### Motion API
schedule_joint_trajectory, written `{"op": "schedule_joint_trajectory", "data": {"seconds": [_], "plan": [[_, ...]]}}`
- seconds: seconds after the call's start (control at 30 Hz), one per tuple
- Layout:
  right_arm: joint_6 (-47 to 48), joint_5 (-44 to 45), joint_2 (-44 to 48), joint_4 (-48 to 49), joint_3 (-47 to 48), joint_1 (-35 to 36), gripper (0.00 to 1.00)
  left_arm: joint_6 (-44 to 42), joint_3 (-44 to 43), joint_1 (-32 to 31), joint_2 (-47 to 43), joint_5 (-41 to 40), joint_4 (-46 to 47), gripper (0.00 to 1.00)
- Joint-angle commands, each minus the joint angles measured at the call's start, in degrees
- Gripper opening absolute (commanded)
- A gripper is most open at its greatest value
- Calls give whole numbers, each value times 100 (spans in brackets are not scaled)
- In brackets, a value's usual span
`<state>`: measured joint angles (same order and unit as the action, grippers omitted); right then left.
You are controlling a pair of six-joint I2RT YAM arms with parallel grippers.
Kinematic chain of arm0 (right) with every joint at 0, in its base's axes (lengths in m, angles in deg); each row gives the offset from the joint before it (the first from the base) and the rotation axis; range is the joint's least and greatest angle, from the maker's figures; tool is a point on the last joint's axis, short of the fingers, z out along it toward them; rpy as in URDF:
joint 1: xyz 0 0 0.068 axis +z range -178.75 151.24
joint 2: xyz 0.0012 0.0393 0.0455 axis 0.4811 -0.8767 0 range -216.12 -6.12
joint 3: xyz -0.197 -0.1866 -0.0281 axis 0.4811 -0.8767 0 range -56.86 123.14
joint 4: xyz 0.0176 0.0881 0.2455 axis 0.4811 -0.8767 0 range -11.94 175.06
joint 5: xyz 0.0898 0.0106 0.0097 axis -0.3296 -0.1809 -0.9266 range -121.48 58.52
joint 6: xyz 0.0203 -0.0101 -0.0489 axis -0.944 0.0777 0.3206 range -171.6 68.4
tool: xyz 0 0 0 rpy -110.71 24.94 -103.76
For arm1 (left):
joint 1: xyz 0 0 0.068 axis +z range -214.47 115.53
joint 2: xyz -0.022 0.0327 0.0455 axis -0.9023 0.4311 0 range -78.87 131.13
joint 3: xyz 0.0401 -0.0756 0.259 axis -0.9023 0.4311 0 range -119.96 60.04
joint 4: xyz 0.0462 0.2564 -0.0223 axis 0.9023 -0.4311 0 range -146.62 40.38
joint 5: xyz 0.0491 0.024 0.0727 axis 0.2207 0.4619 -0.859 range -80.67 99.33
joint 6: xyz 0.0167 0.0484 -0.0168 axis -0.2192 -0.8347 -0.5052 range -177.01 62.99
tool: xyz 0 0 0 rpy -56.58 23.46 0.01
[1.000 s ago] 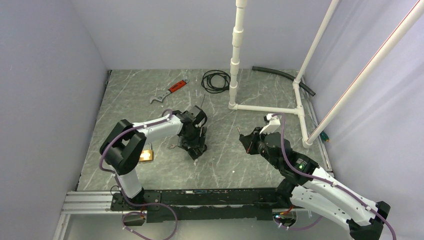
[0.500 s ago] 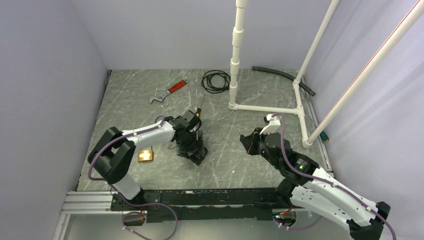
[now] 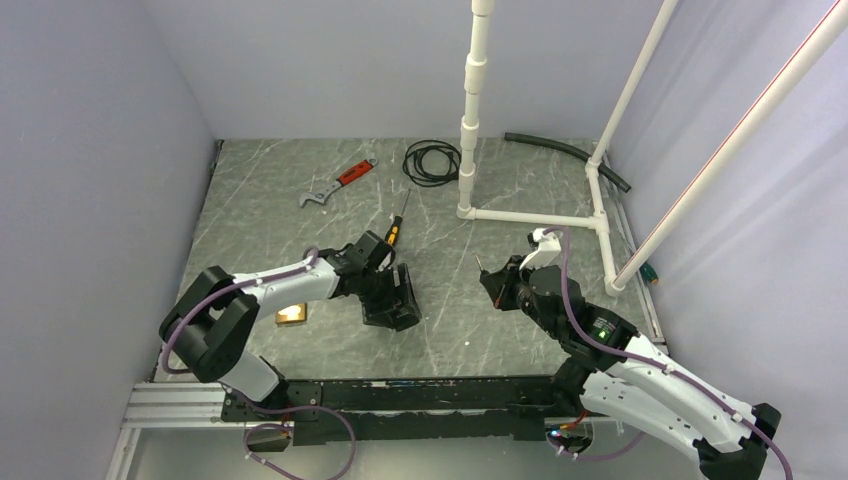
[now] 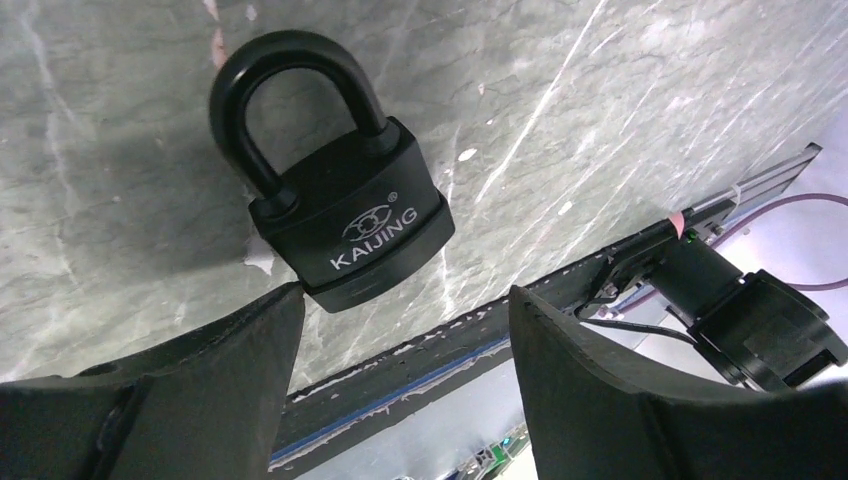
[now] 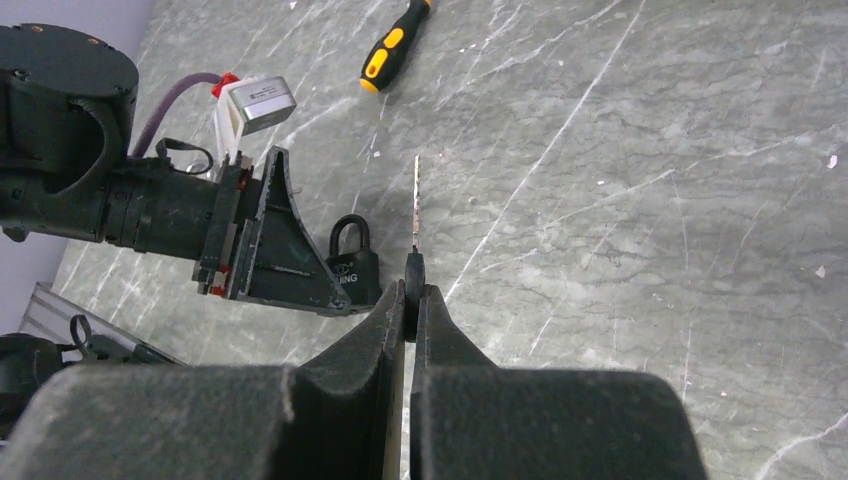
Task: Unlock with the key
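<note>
Left claw wide open beside padlock, unseen from overhead; right claw tight on key.

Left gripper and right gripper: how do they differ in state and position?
The left gripper is open and empty; the right gripper is shut on the key. The left gripper is at the padlock; the right gripper is apart from it. Both are black.

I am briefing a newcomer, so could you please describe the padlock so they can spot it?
On the grey marbled table, look just ahead of the open left gripper. The padlock lies flat there: all black, with an arched shackle and white KAIJING lettering, unlike the yellow-and-black screwdriver farther back.
</note>
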<state>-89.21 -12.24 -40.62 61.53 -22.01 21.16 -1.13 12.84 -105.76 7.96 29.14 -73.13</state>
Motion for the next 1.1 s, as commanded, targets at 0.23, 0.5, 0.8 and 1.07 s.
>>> {"op": "schedule_joint_trajectory", "data": {"seconds": [0.23,0.5,0.8,1.07], "plan": [[69,74,-28,137,-23,10,0,-24,-398,-78,108,-805,-387,78],[82,38,-33,182,-70,8,0,151,-688,-255,309,-1428,-667,78],[53,67,180,95,-175,10,0,319,-1173,-466,918,-1901,-1135,74],[51,166,370,-3,-346,10,0,404,-1450,-653,1311,-1964,-1246,70]]}}
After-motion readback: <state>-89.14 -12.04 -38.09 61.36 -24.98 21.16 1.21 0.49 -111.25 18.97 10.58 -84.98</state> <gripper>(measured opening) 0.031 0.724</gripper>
